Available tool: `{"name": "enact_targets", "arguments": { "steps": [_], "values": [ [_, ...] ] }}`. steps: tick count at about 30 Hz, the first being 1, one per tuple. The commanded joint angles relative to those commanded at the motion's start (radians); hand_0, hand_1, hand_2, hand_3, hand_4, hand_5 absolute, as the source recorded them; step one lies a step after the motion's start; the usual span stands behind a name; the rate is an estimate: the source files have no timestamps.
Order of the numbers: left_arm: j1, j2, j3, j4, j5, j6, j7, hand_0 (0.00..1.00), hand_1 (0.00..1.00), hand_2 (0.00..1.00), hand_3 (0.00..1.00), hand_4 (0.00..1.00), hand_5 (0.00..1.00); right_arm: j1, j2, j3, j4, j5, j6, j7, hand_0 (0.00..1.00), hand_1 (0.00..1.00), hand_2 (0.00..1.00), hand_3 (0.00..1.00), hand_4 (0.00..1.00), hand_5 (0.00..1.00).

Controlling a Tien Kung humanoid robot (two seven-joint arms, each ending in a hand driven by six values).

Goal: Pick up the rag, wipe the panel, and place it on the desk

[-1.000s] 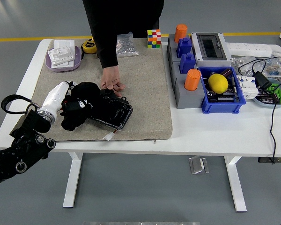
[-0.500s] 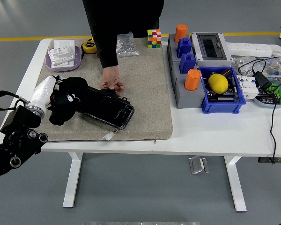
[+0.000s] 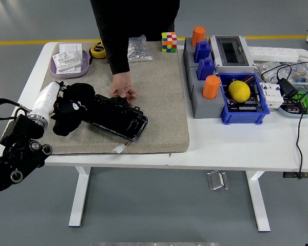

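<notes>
- Since 1 s ago: left hand (image 3: 66, 108) + rag (image 3: 74, 105) shifted slightly left/up, at the panel's left end; almost no change vs 0.5 s ago.
- Left-hand fingers closed around the black rag, pressing it on the panel's left end; black on black, so exact finger wrap is hard to read.
- Panel: black, glossy, lies on the grey mat (image 3: 159, 97); long axis runs diagonal, upper-left to lower-right. Small white connector (image 3: 119, 149) at its lower edge.
- Person's hand (image 3: 122, 87) at the far edge, fingertips on the panel, steadying it.
- Key relation: unwiped length lies to the right/down from the rag, so next stroke likely follows the long axis toward the lower-right corner.
- Right arm not visible; left is the only one near.
- Stage guess: mid-wipe; rag not yet set down on the tabletop (image 3: 236, 141).
</notes>
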Motion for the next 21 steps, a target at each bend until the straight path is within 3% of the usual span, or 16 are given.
{"name": "enact_targets", "arguments": {
  "steps": [21],
  "values": [
    [-0.018, -0.019, 0.199, -0.12, -0.043, -0.029, 0.032, 0.231, 0.284, 0.519, 0.401, 0.286, 0.002, 0.0, -0.004, -0.001, 0.0, -0.001, 0.001, 0.001, 0.716, 0.591, 0.659, 0.578, 0.984, 0.532]
  ]
}}
